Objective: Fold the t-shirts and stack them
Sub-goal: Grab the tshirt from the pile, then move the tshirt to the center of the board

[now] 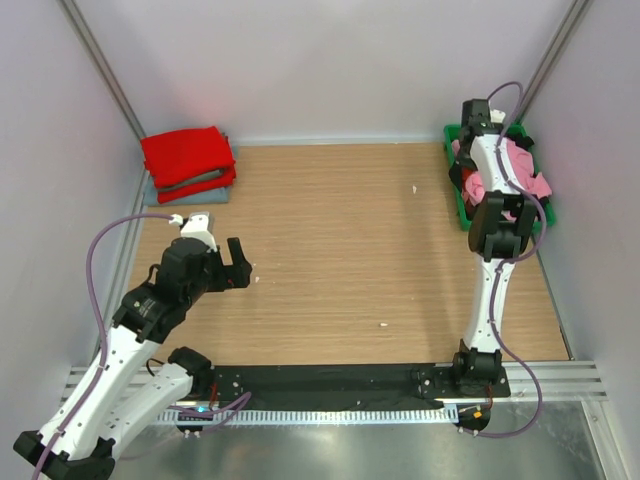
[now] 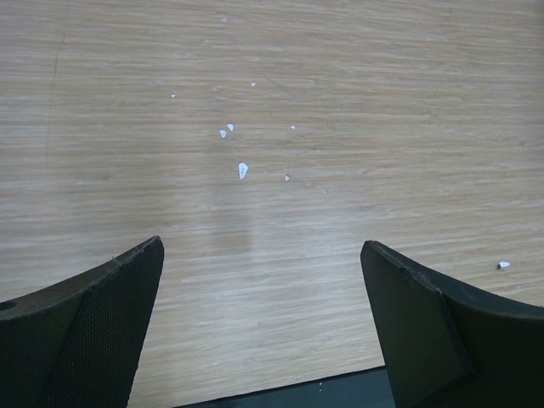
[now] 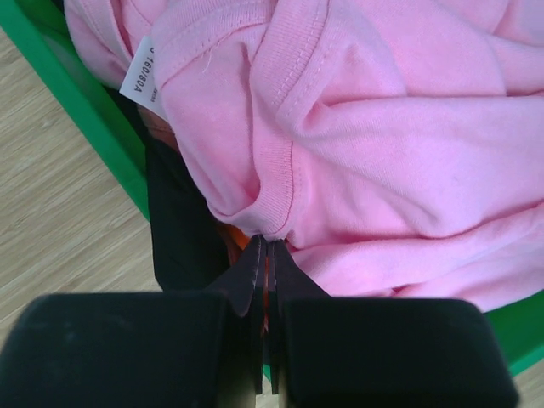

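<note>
Table (image 1: 330, 250), walled on three sides. Upper left corner: a stack of folded shirts, red on top, then grey-brown, red again, and light blue at the bottom. Upper right corner: one green bin (image 1: 457, 200) against the right wall, holding one crumpled pink shirt (image 1: 522, 160) with red and black clothes. Shirts counted: more than four, some stacked and some in the bin. Arms: two. Bins: one. In the top view the right arm (image 1: 497, 165) lies across the bin and covers much of the pink shirt; its pincer cannot be made out there. The right wrist view supplies this: right pincer (image 3: 264, 251) closed, jaws pressed together on a puckered hem fold of the pink shirt, at lower centre of that frame. The same view shows a white size label (image 3: 140, 76) on the pink shirt at upper left, the bin wall running diagonally down the left, and a sliver of an orange shirt (image 3: 231, 240) under the pink one; the orange is not seen from above. A dark shape beside the bin wall is black cloth. Left pincer (image 1: 240, 265) sits at middle left of the top view, well apart from both the stack and the bin, jaws spread wide and holding nothing. The left wrist view confirms bare table between the fingers and several small white flecks (image 2: 242, 170) ahead of them; the top view resolves only a few.
</note>
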`<action>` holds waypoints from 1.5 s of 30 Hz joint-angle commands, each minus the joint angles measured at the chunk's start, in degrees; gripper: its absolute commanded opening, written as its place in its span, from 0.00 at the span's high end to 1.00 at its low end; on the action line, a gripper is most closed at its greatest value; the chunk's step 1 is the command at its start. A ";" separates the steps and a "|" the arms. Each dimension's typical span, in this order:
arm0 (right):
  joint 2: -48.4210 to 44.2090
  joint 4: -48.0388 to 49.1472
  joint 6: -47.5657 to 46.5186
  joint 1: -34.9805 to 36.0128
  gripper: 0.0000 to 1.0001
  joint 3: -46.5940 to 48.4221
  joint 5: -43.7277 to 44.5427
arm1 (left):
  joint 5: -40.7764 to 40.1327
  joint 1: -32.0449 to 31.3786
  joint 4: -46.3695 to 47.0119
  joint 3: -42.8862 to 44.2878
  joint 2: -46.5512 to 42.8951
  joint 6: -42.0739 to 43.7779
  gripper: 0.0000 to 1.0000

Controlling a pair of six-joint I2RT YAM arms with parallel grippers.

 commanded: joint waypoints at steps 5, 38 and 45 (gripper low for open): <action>-18.14 -2.08 -1.04 4.99 0.99 -0.22 1.03 | -0.78 0.94 0.57 0.66 -1.98 0.50 0.01; -66.41 1.52 14.78 39.36 0.00 -66.22 -3.97 | 2.15 -7.91 15.48 -1.63 17.04 -11.89 0.09; -69.22 3.63 14.60 39.36 0.00 -70.97 -5.20 | 5.55 -10.83 30.52 3.38 36.67 -15.32 0.05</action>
